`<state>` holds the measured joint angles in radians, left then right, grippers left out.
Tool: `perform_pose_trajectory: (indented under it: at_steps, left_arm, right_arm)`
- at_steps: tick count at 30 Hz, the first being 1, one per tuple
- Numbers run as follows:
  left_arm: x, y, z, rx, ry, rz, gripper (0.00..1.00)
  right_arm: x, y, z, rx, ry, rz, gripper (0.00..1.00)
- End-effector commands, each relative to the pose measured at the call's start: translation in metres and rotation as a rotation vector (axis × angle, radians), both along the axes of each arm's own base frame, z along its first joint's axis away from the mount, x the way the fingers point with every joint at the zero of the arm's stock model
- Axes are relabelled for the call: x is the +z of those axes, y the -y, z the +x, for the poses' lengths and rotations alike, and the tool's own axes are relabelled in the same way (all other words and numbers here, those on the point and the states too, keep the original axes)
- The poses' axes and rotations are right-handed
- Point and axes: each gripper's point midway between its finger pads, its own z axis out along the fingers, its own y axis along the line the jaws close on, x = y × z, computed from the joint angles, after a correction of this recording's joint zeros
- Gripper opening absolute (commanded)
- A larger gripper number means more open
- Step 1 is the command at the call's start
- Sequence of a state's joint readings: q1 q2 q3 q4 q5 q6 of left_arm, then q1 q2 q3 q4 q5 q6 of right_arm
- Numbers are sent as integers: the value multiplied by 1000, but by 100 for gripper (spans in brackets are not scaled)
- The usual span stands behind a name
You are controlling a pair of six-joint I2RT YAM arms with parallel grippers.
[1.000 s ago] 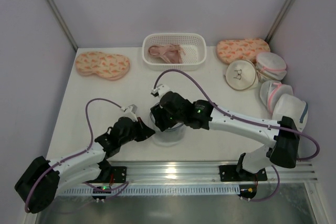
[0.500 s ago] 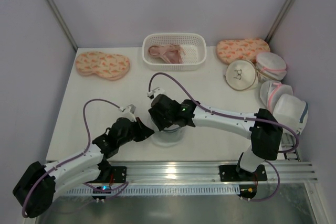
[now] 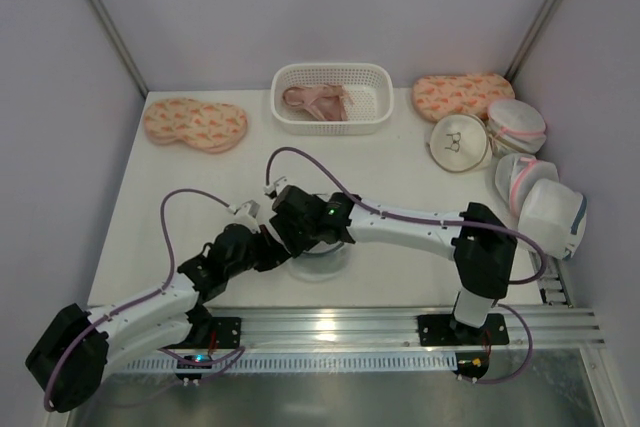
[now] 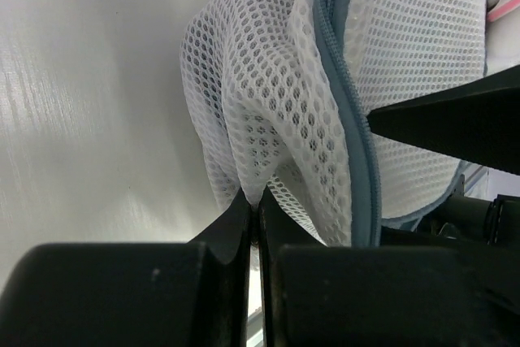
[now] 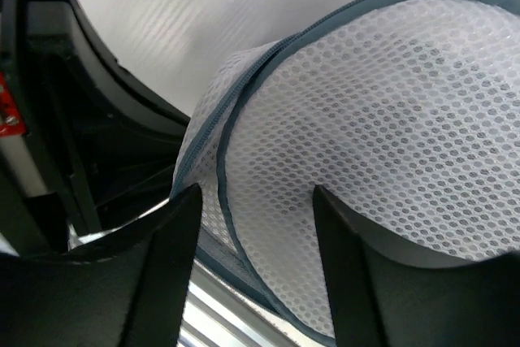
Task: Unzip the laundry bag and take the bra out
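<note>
The laundry bag (image 3: pixel 322 255) is a round dome of white-grey mesh with a grey-blue zip round its rim, near the table's front middle. It fills the left wrist view (image 4: pixel 325 103) and the right wrist view (image 5: pixel 382 136). My left gripper (image 4: pixel 253 201) is shut on a fold of the bag's mesh at its left side. My right gripper (image 5: pixel 256 197) is open, its fingers spread over the bag's top near the zip. In the top view both grippers (image 3: pixel 285 242) meet at the bag's left edge. The black bra is hidden.
A white basket (image 3: pixel 372 117) with a pale pink bra stands at the back middle. Orange patterned pads lie at the back left (image 3: pixel 194 123) and back right (image 3: pixel 462 94). Other mesh bags (image 3: pixel 530 172) sit along the right edge. A metal rail (image 3: pixel 330 332) runs along the front.
My right arm has come down, its gripper now at the bag's left edge beside the left gripper. The left gripper has stayed in place.
</note>
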<state>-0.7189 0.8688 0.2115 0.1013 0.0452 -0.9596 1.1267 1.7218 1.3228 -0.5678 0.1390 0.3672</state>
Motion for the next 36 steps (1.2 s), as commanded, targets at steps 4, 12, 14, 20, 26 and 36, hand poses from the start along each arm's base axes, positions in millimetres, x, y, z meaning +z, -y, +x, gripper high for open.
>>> perform_pose_trajectory:
  at_steps: [4,12,14,20,26,36]
  left_arm:
    - [17,5,8,2,64,-42,0]
    - [14,2,6,6,59,-32,0]
    - [11,1,5,8,54,-27,0]
    - [8,0,4,10,49,-25,0]
    - [8,0,3,8,45,-20,0]
    - [11,1,1,-12,44,-19,0]
  right_arm:
    - [-1,19,23,-113,117,-188,40]
    - [32,63,43,-306,277,-222,4]
    - [48,75,43,-341,306,-205,4]
    - [71,144,46,-584,406,-284,4]
    - [79,246,42,-962,508,-454,43]
    - [118,175,38,-615,421,48,85]
